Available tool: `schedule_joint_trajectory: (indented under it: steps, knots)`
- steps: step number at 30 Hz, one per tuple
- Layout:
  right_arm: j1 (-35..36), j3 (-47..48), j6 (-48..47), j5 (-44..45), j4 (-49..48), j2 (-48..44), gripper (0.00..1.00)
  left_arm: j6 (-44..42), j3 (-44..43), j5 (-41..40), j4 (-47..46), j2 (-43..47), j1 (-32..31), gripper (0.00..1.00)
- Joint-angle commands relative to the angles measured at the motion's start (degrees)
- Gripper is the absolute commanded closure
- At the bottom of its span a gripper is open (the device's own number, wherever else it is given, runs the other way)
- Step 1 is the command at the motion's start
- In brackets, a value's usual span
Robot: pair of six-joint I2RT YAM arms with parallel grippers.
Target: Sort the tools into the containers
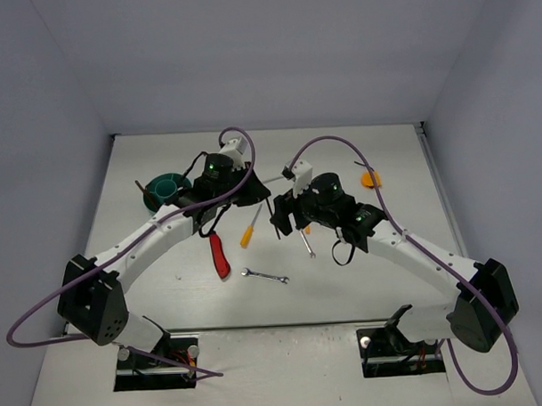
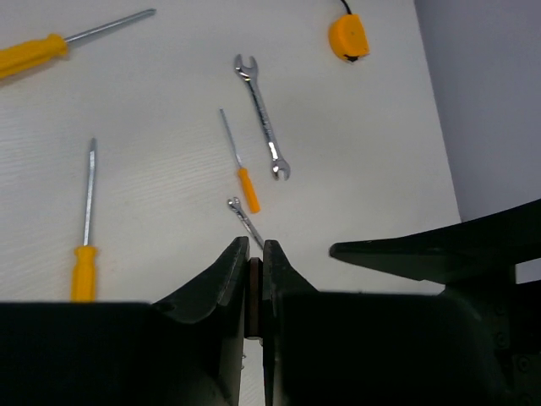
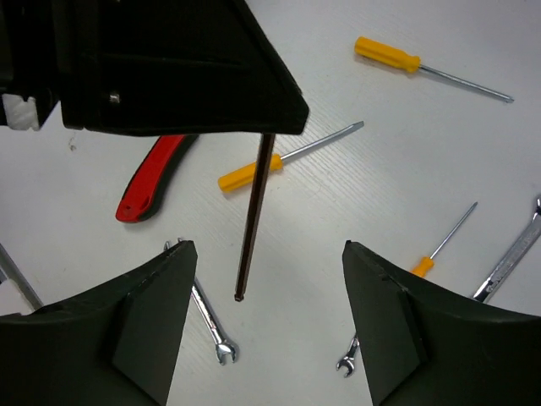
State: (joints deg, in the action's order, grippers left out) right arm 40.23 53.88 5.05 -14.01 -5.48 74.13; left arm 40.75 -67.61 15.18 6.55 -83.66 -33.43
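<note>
The hex key [image 3: 254, 211] hangs in the air over the middle of the table [image 1: 389, 279], a thin dark rod tilted a little off upright, its top end pinched in the left gripper [image 2: 255, 245], whose fingers [image 2: 228, 271] are pressed together on it with only the rod between them. Its free lower end sits between the two wide-spread fingers of the right gripper [image 3: 266, 247], touching neither, so that gripper stands open and holds nothing. On the table under the rod lies an orange screwdriver [image 3: 287, 161], and just beside that the red-and-black knife [image 3: 156, 182], partly hidden by the left gripper's body. A small wrench [image 3: 207, 313] lies near the right gripper's left finger, a small screwdriver [image 3: 439, 249] near its right finger, and a longer silver wrench [image 3: 511, 258] runs off the right edge of that view. A second orange screwdriver [image 3: 423, 68] lies farther back. The teal tub [image 1: 161, 185] stands at the back left of the table, just beside the left arm's wrist and partly covered by it, well apart from the loose tools. A small orange object [image 1: 370, 178] sits alone toward the back right.
</note>
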Motion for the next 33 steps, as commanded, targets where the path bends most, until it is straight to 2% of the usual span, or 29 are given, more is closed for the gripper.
schedule_joint_trajectory:
  steps: [1, 4, 8, 12, 15, 22, 33]
  knots:
    - [0.38, 0.47, 0.45, 2.11, -4.14, -2.47, 0.26, -2.10, -1.58, -5.97, 4.68, 7.16, 3.90, 1.00]
    - [0.38, -0.04, 0.39, 3.68, -4.11, -3.42, 0.24, -3.45, -1.85, -9.74, 10.81, 12.66, 8.56, 1.00]
    - [0.38, -1.42, 0.31, 5.05, -4.10, -4.20, 0.24, -8.25, -3.59, -22.34, 18.88, 18.38, 14.23, 1.00]
    - [0.38, -2.90, 0.13, 5.13, -4.10, -4.55, 0.24, -12.29, -5.10, -32.25, 20.75, 20.40, 20.33, 1.00]
    - [0.38, -3.89, 0.21, 4.89, -4.11, -5.08, 0.24, -14.01, -6.37, -35.67, 20.05, 18.52, 25.56, 1.00]
    - [0.43, -5.82, 1.10, 2.32, -4.19, -6.40, 0.24, -15.41, -10.43, -35.96, 15.59, 10.29, 33.05, 1.00]
    - [0.38, -8.38, 1.27, 2.71, -4.11, -8.92, 0.24, -15.77, -11.10, -36.39, 8.01, -1.46, 35.72, 1.00]
